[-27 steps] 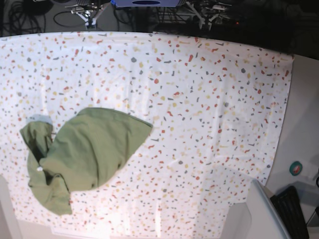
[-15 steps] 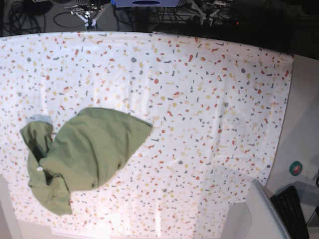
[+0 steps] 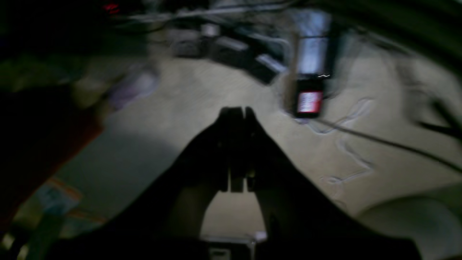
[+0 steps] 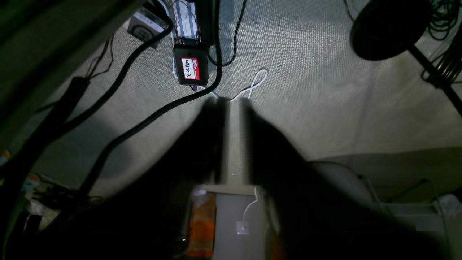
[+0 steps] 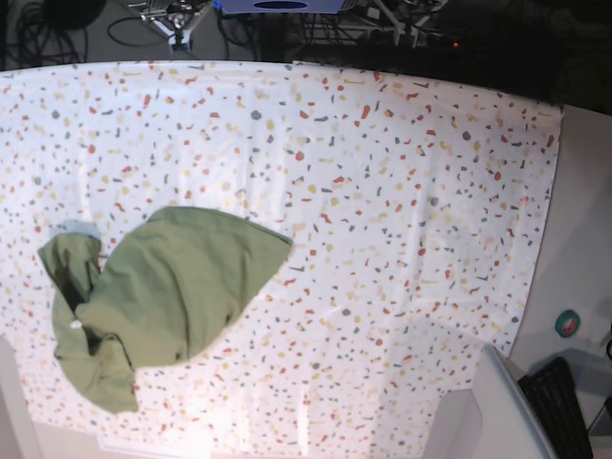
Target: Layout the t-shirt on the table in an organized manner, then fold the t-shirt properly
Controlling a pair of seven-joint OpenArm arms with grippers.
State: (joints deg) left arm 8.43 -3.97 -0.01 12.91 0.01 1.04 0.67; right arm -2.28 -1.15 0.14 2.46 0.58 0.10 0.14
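Observation:
The olive-green t-shirt lies crumpled in a heap at the left of the table, with a twisted part trailing toward the front-left corner. The ends of both arms show at the top edge of the base view. In the left wrist view my left gripper is shut with nothing in it, and blurred floor with cables and dark devices lies beyond. In the right wrist view my right gripper stands open by a narrow gap, empty, above carpet and cables. The t-shirt is in neither wrist view.
A plain grey-white surface runs beyond the cloth's right edge, with a teal roll on it. A pale bin and a black keyboard sit at the front right. Under the right gripper lie black cables and a labelled black box.
The t-shirt lies just as it did a second ago. Nothing on the table has moved.

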